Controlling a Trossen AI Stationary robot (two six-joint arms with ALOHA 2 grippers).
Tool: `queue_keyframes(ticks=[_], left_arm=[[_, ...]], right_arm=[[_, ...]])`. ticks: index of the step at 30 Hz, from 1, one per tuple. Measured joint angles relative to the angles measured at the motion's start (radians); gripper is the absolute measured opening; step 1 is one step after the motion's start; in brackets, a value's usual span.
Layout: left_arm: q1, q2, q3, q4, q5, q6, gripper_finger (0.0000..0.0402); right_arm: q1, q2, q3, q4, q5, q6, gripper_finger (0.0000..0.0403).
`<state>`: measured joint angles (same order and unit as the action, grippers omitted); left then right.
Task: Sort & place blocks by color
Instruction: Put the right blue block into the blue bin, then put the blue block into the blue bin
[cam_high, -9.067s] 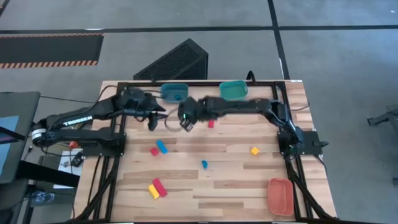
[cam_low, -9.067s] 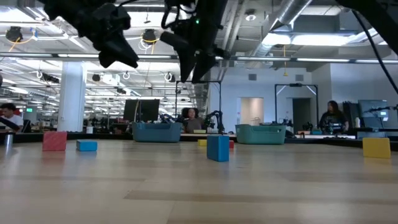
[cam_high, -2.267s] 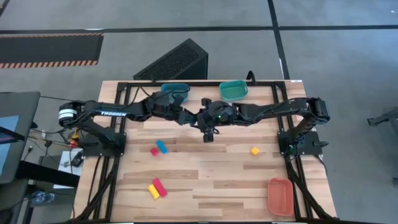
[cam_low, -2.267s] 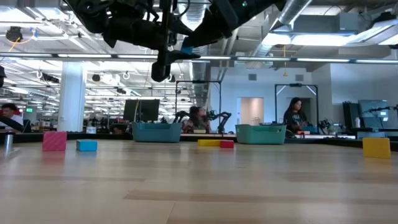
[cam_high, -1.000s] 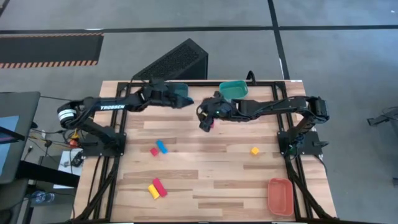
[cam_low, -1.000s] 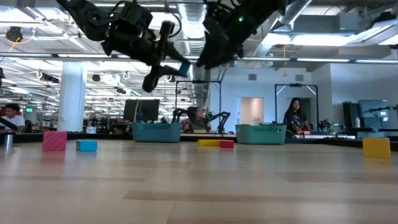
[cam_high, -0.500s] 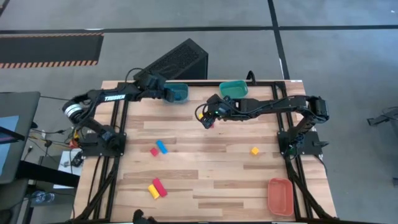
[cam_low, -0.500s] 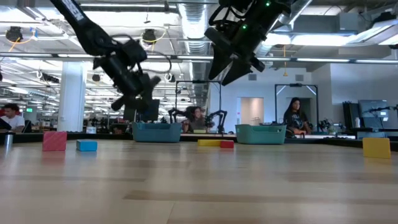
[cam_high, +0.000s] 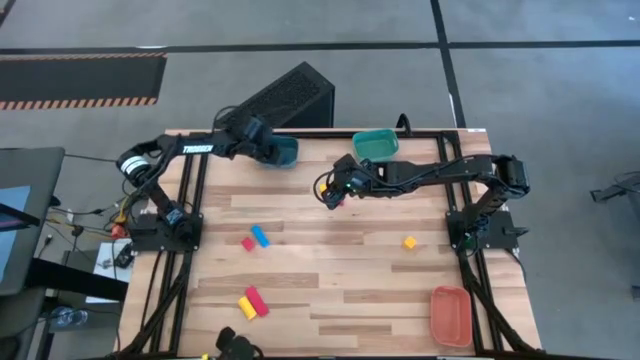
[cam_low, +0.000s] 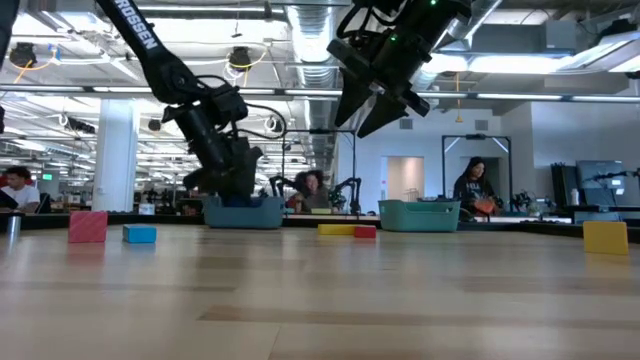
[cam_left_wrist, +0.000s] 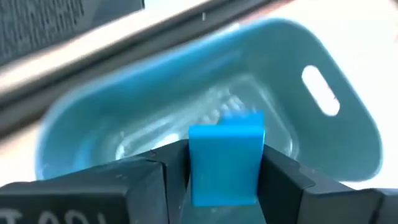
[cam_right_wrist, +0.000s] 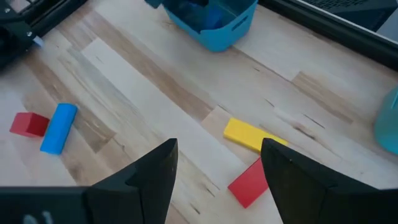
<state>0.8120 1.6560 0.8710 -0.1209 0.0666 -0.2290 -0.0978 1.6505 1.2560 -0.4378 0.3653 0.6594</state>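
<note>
My left gripper (cam_high: 270, 150) hangs over the blue bin (cam_high: 287, 152) at the table's far edge and is shut on a small blue block (cam_left_wrist: 225, 163); in the low view the gripper (cam_low: 232, 172) is just above the bin's rim (cam_low: 245, 212). My right gripper (cam_high: 335, 190) is open and empty, high above a yellow bar (cam_right_wrist: 249, 135) and a red block (cam_right_wrist: 249, 182) that lie flat on the table. A blue bar (cam_right_wrist: 57, 127) and a red cube (cam_right_wrist: 28, 124) lie left of centre. A yellow and red pair (cam_high: 250, 303) lies near the front, and a yellow cube (cam_high: 409, 242) at the right. My left gripper pinches the blue block by two opposite sides (cam_left_wrist: 194, 168) between its two fingers, and the block's end sticks out past the fingertips. The fingers slant down toward the bin's inside. The block is lifted clear, above the bin's floor.
A teal bin (cam_high: 375, 145) stands at the far edge right of the blue one, and an orange bin (cam_high: 450, 315) stands at the front right corner. A dark ribbed box (cam_high: 280, 100) sits behind the table. People show in the room beyond the table.
My left gripper has carried the blue block toward the table's far edge and down, from beside my right gripper to just over the blue bin. It stays shut on the block.
</note>
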Motion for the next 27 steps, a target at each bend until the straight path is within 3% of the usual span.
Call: queue_keyframes(ticks=[8,15,27], left_arm=[[-0.005,-0.001,0.096,-0.090,-0.070,0.065,0.0149],[-0.005,-0.003,0.183,-0.244,-0.071,0.115,0.0155],[-0.005,-0.108,0.221,-0.249,-0.021,0.197,0.0134]], right_arm=[[0.000,0.000,0.000,0.000,0.000,0.028,0.0255],[-0.010,-0.001,0.001,0.000,-0.002,0.049,0.0255],[-0.006,-0.002,0.001,0.105,-0.195,-0.063,0.0255]])
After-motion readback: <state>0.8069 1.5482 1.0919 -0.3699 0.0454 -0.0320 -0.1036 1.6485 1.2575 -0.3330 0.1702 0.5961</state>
